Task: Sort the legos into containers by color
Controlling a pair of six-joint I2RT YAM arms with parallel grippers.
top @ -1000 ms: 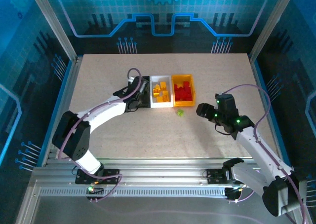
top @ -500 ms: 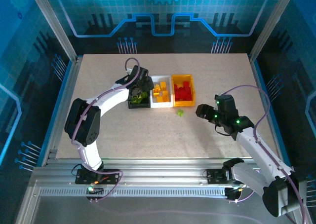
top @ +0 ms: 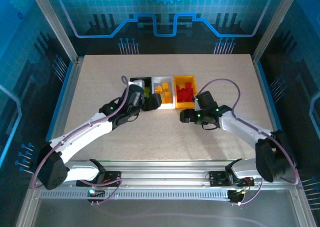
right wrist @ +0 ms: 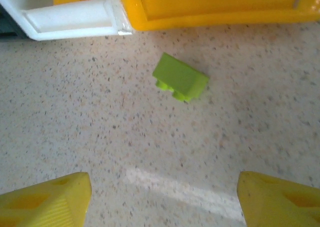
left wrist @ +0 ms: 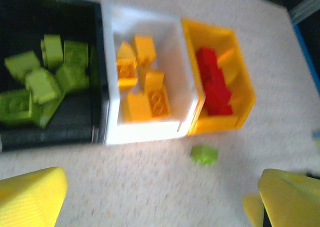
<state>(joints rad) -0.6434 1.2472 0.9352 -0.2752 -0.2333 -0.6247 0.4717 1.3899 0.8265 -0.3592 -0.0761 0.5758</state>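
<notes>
The right gripper [right wrist: 165, 203] has its jaws wide apart and empty, and a loose green brick [right wrist: 181, 79] lies on the table [right wrist: 95, 117] ahead of the fingertips, roughly centred on the gap between them. That looks deliberate: lined up this way, a forward and downward reach would bring a finger to each side of the brick. The brick lies askew to the jaws, with its studs along the near edge, so a slight wrist turn may be needed for the pads to meet flat faces. Just beyond it stands the front wall of the yellow bin [right wrist: 210, 14], with the corner of the white bin [right wrist: 70, 19] ahead toward the left finger, so the reach has little room before the fingers meet plastic. The left gripper [left wrist: 160, 202] also has its jaws spread and holds nothing. Ahead of it the bins stand in a row: the black bin [left wrist: 50, 137] toward its left finger holds the green bricks [left wrist: 45, 82], the white one straight ahead holds yellow bricks [left wrist: 142, 89], and the yellow one toward its right finger holds red bricks [left wrist: 215, 84]. Each colour has its own bin, so the loose green piece belongs in the black bin, the one farthest from the right gripper.
</notes>
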